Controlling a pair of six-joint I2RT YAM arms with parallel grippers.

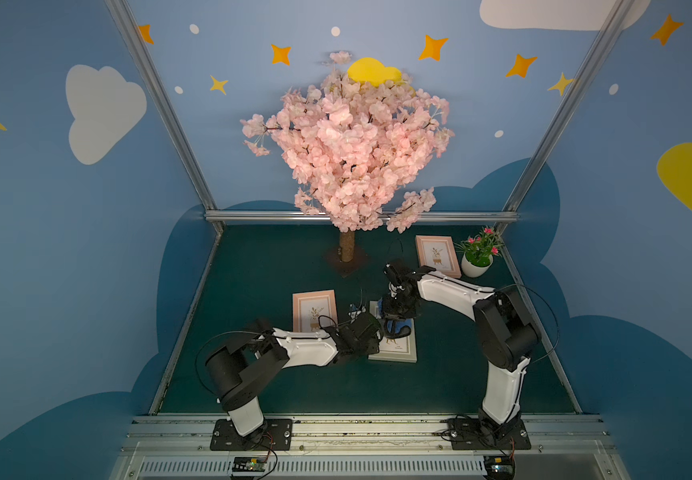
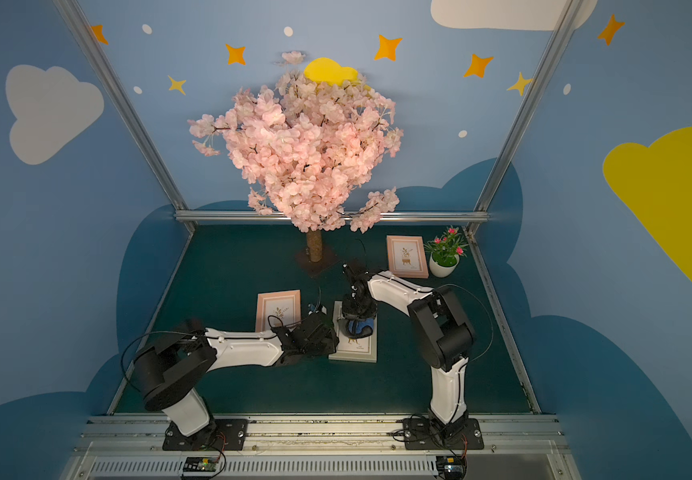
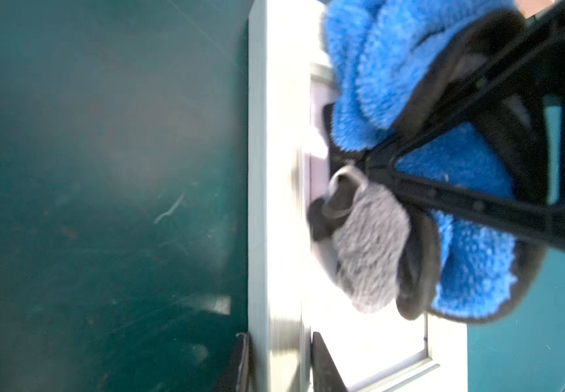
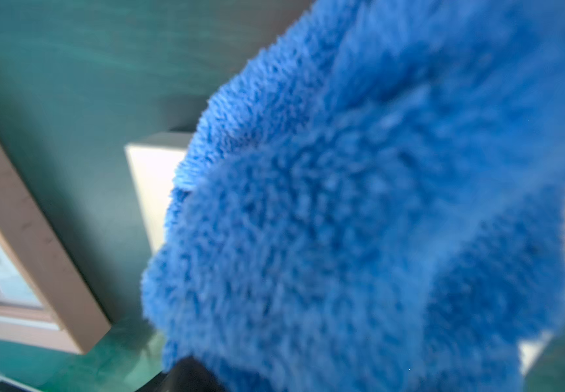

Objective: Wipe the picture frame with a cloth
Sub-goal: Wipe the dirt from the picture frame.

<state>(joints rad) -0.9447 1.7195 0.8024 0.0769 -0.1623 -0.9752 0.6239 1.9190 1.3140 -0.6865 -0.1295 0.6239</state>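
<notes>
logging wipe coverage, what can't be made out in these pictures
- white frame glass: cloth and both arms cover its far part in both top views; glare whitens it in left wrist view.
- Where cloth meets glass: right wrist view is mostly blurred cloth.
- nearer pink frame print details: too small in top views.

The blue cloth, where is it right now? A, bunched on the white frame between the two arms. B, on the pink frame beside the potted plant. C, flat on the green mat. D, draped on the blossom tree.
A: in both top views the cloth sits bunched on the white frame.
</notes>
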